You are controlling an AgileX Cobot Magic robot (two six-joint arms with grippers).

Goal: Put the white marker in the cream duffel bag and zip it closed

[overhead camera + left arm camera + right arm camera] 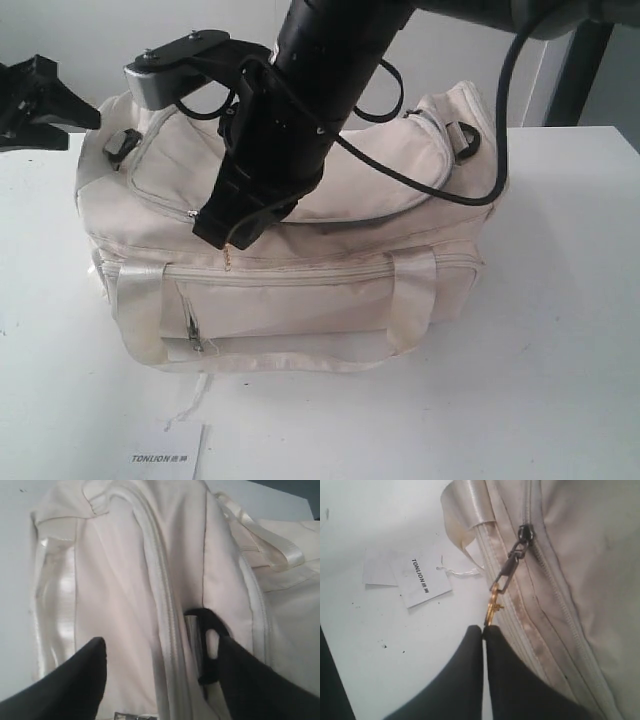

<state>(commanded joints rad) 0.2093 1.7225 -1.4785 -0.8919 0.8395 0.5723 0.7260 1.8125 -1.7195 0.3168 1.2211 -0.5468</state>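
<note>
Marker: the white marker shows in no view (probably inside the bag, I judge).
Bag: the cream duffel bag (300, 300) lies on the table (560, 330), top flap down.
Pull: the gold chain pull (495, 597) is nipped at its very tip by the right gripper (483, 629), jaws closed on it.
Left gripper (161, 645): jaws wide, holding nothing, beside the black end ring (207, 652).
Risk: so thin a hold may slip off, and the unbraced bag may drag instead of zipping.

White table (560, 300) bears the cream duffel bag (300, 300) and a TONLION card (165, 455)
</note>
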